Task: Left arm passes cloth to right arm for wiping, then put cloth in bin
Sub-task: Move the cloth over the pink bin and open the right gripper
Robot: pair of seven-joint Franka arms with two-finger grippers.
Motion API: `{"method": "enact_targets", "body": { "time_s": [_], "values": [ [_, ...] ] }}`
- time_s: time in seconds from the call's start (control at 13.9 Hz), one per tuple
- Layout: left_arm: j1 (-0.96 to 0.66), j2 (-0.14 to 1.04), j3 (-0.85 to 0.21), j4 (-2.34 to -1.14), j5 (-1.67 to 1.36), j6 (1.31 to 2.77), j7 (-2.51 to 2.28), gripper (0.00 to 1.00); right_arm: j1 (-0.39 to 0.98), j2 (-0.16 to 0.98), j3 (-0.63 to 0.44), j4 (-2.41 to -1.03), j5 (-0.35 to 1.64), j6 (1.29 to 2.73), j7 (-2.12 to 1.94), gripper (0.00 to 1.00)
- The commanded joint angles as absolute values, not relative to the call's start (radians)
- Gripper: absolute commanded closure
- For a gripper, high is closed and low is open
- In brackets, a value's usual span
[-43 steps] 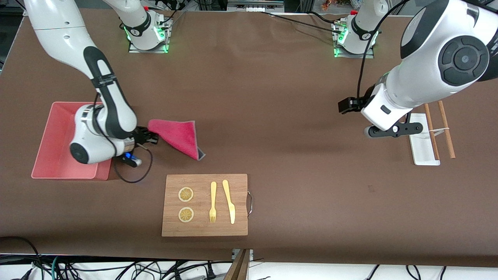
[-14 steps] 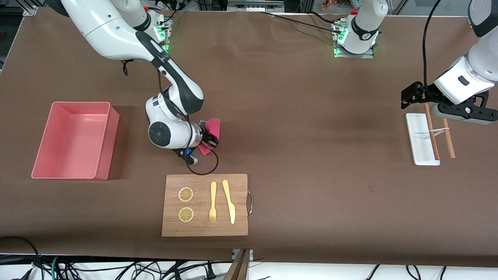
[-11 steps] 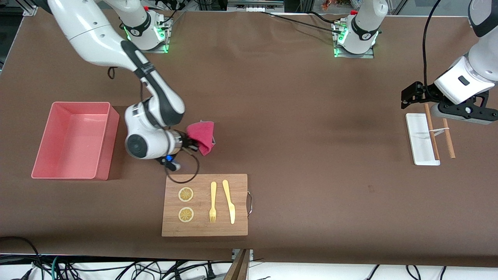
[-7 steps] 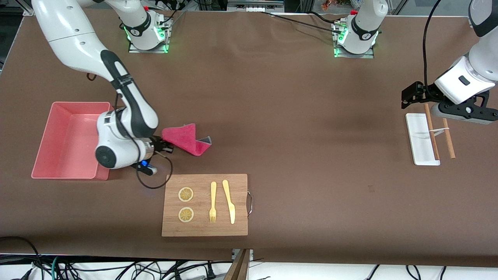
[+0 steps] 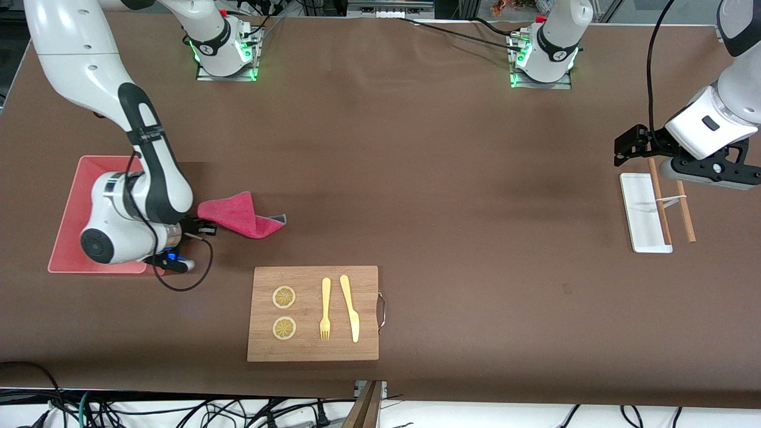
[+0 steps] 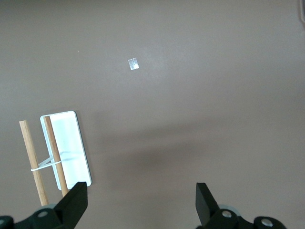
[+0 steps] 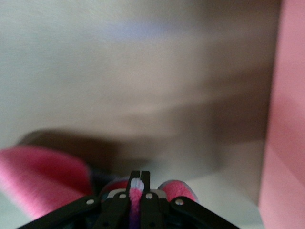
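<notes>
Cloth (image 5: 238, 213) pinched tight in right tool (image 5: 199, 226) beside bin (image 5: 71, 214) — left tool (image 5: 625, 145) spread wide

From where I sit the front view is evenly lit from overhead and sharp, with soft shadows on the table (image 5: 416, 196) under each arm and green glow at the bases. My right wrist view is smeared by blur; the left wrist view is crisp, with a faint diagonal shadow.
</notes>
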State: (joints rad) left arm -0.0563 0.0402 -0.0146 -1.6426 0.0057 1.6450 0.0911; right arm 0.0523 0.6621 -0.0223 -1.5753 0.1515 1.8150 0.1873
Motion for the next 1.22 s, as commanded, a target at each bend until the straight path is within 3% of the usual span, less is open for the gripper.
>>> {"method": "enact_targets", "body": {
  "time_s": [0.0,0.29,0.43,0.79,1.15],
  "values": [
    [-0.058,0.031,-0.012,-1.632,0.028,1.626,0.084,0.0,0.046,0.557,-0.017,-1.478,0.07,1.633,0.176,1.0],
    [-0.058,0.031,-0.012,-1.634,0.028,1.626,0.084,0.0,0.002,0.496,-0.032,-1.312,-0.012,1.389,0.054,1.0],
    [-0.058,0.031,-0.012,-1.634,0.028,1.628,0.084,0.0,-0.002,0.477,-0.104,-1.273,-0.037,1.333,-0.078,1.0],
    [-0.058,0.031,-0.012,-1.634,0.028,1.626,0.084,0.0,-0.015,0.479,-0.3,-1.308,-0.043,1.336,-0.383,1.0],
    [-0.058,0.031,-0.012,-1.634,0.026,1.626,0.084,0.0,-0.02,0.524,-0.311,-1.405,-0.101,1.408,-0.399,1.0]
  ]
}}
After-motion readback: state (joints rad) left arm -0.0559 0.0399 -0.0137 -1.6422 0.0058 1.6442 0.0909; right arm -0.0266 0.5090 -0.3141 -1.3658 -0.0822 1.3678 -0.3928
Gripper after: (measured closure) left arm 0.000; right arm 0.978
